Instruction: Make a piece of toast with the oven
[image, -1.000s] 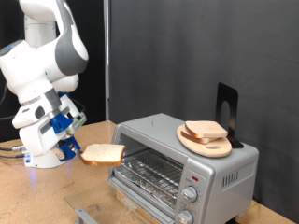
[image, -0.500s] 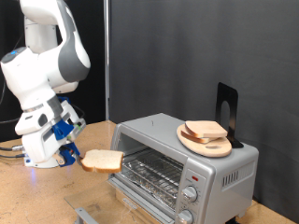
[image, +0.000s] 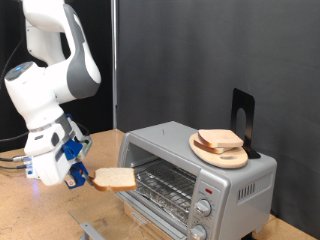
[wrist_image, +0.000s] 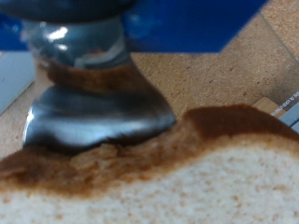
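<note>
The gripper (image: 84, 178), at lower left of the exterior view, is clamped on the toast (image: 114, 179) by one crust edge. The slice lies flat in the air, just left of the oven's (image: 200, 165) open front. More bread rests on a plate (image: 205, 152) on the oven.
</note>
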